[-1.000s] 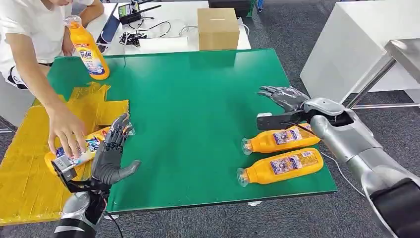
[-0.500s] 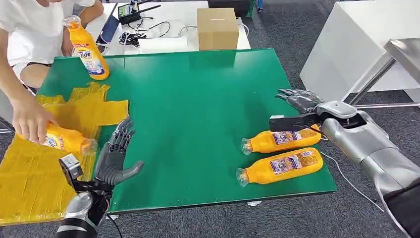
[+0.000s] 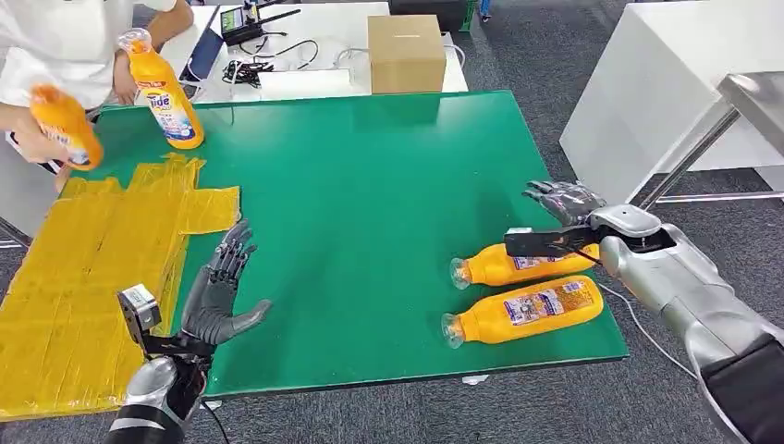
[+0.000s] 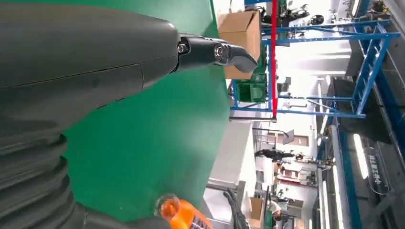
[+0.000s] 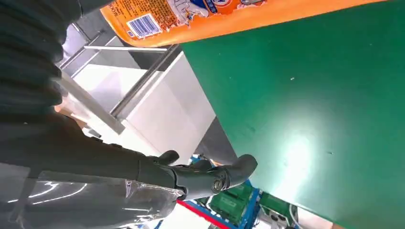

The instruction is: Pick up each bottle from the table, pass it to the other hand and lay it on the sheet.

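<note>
Two orange bottles lie on their sides at the green table's right edge: the farther bottle [image 3: 518,263] and the nearer bottle [image 3: 522,312], caps pointing left. My right hand [image 3: 564,201] hovers open just beyond the farther bottle, fingers spread, holding nothing. The same bottle's label [image 5: 191,14] runs along the right wrist view's edge. My left hand [image 3: 218,287] stands open near the front left, beside the yellow sheet [image 3: 83,277]. A person at the far left holds a third orange bottle [image 3: 65,125] lifted off the sheet. Another bottle [image 3: 166,92] stands upright at the table's back left.
A cardboard box [image 3: 406,52] sits behind the table's far edge beside cables and devices. A white cabinet [image 3: 647,83] stands to the right of the table. The green table [image 3: 370,203] has open surface across its middle.
The person has lifted the bottle off the yellow sheet and carried it up to the far left. My right hand has moved right and nearer, behind the farther lying bottle. My left hand stays open.
</note>
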Tool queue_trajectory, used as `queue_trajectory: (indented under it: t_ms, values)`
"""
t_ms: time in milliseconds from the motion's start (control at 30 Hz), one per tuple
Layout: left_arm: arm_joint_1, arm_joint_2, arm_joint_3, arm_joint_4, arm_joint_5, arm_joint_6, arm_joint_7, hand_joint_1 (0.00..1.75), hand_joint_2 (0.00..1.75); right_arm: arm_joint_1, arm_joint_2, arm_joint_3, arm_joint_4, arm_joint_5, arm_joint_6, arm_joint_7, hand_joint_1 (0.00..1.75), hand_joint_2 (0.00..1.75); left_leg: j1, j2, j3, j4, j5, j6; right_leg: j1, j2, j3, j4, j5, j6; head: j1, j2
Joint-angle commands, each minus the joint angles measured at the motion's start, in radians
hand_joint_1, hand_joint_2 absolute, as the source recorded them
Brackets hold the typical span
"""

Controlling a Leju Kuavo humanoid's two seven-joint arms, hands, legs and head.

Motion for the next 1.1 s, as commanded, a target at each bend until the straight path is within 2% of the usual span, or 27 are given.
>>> queue_trajectory:
  t_ms: [33,433,733,900,1100]
  values:
    - [-0.049,0.008,-0.032,0.086,-0.002,0.005,0.019,0.00,1.75,-0.005,0.085,-0.030,0.153,0.025,-0.037,0.002,0.00,1.75,0.000,0.001,0.005,-0.001,-0.002,-0.001,0.000,0.000,0.005,-0.001,-0.001,0.000,0.000,0.000]
    - [-0.060,0.013,-0.035,0.110,-0.003,0.007,0.025,0.00,1.75,0.004,0.131,-0.037,0.217,0.044,-0.044,0.003,0.00,1.75,0.001,0.002,0.006,-0.001,-0.001,-0.001,0.000,0.000,0.005,-0.002,0.000,0.000,0.000,0.000]
    - [-0.082,0.011,-0.043,0.154,-0.001,0.007,0.025,0.00,1.75,-0.043,0.156,-0.022,0.301,0.066,0.039,-0.022,0.00,1.75,0.001,0.003,0.010,-0.001,0.000,-0.001,0.000,0.000,0.008,-0.002,0.001,0.000,0.000,0.000]
    - [-0.093,0.012,-0.045,0.181,0.005,0.004,0.019,0.00,1.75,-0.071,0.122,-0.023,0.279,0.035,0.098,-0.086,0.00,1.75,0.000,0.002,0.011,-0.001,0.000,-0.001,0.000,0.000,0.009,-0.001,0.001,0.000,0.000,0.000]
    - [-0.059,0.027,-0.024,0.148,0.011,0.016,0.021,0.00,1.75,-0.078,0.013,-0.022,0.036,-0.024,0.122,-0.093,0.00,1.75,-0.002,0.004,0.009,0.000,-0.001,-0.001,-0.002,0.001,0.007,0.001,0.000,0.002,0.000,0.000]
